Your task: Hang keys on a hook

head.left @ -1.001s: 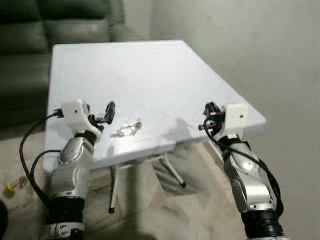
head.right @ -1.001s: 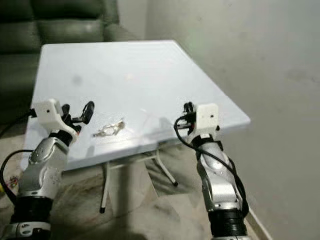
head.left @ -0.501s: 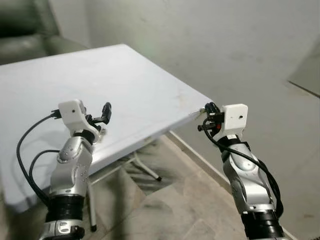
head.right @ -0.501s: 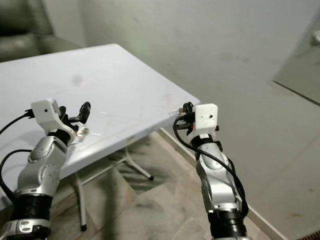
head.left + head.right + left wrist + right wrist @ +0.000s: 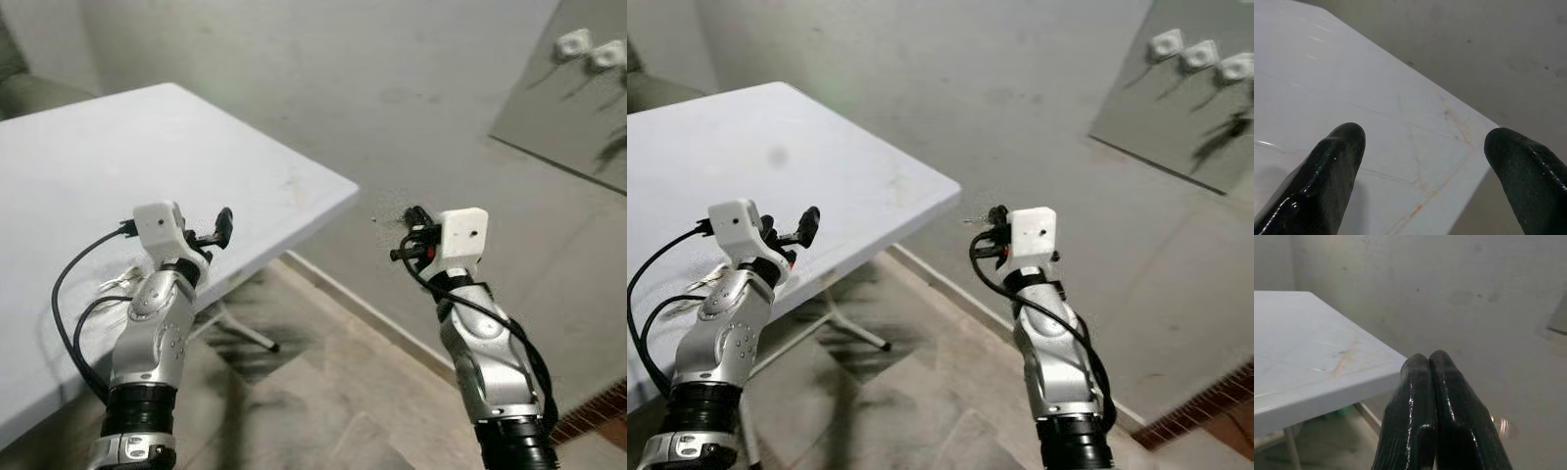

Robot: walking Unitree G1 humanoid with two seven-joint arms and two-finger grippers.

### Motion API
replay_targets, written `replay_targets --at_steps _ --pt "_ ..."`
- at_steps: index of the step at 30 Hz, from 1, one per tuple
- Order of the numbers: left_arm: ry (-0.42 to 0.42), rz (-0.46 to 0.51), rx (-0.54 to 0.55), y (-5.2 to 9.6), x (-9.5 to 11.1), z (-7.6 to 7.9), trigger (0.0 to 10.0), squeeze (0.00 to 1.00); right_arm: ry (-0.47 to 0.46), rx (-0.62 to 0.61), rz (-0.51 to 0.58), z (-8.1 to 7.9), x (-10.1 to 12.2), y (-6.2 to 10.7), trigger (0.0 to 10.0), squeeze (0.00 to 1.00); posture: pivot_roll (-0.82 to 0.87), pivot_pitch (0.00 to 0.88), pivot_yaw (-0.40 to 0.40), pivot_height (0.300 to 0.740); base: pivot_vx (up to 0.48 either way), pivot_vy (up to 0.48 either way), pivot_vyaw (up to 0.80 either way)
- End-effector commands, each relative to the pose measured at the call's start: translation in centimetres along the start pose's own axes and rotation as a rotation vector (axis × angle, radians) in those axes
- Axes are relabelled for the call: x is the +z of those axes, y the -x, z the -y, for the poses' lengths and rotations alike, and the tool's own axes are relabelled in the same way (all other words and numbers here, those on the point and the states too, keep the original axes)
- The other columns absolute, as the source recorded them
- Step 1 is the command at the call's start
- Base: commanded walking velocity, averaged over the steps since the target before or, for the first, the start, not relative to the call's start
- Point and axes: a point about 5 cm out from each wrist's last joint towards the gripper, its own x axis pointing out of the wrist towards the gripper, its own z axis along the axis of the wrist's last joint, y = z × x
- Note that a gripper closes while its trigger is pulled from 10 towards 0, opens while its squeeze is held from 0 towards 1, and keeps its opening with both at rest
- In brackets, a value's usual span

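Left gripper [image 5: 221, 227] hovered over white counter [image 5: 78, 157], jaws apart, empty. Right gripper [image 5: 1429, 363] off the counter corner, jaws together; possibly keys [image 5: 116, 281] behind left arm, blurred.

White folding table [image 5: 118, 147] on metal legs [image 5: 240, 333], standing over a tiled floor [image 5: 333, 411]. Grey wall [image 5: 392, 88] behind. Sofa [image 5: 29, 93] at far left beyond the table.

Dim, soft light; wrist views w/ blurry bg.
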Motion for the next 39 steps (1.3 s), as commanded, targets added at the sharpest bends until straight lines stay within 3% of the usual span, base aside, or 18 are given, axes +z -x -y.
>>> replay_targets --at_steps 1,34,39 --pt "-0.011 0.007 -0.005 -0.05 0.32 0.22 10.0 0.00 0.009 -0.006 0.018 0.34 0.62 -0.07 10.0 0.00 -0.04 0.000 -0.086 0.740 0.000 0.000 -0.76" --pt "-0.063 0.010 -0.040 0.26 0.11 1.07 10.0 0.00 0.021 -0.011 0.013 0.46 0.68 0.39 10.0 0.00 -0.04 0.000 -0.086 0.740 0.000 0.000 -0.75" --pt "-0.047 -0.001 -0.038 0.39 -0.02 1.12 10.0 0.00 -0.010 -0.061 -0.018 0.78 0.33 0.25 10.0 0.00 -0.04 0.000 -0.089 0.740 0.000 0.000 0.00"
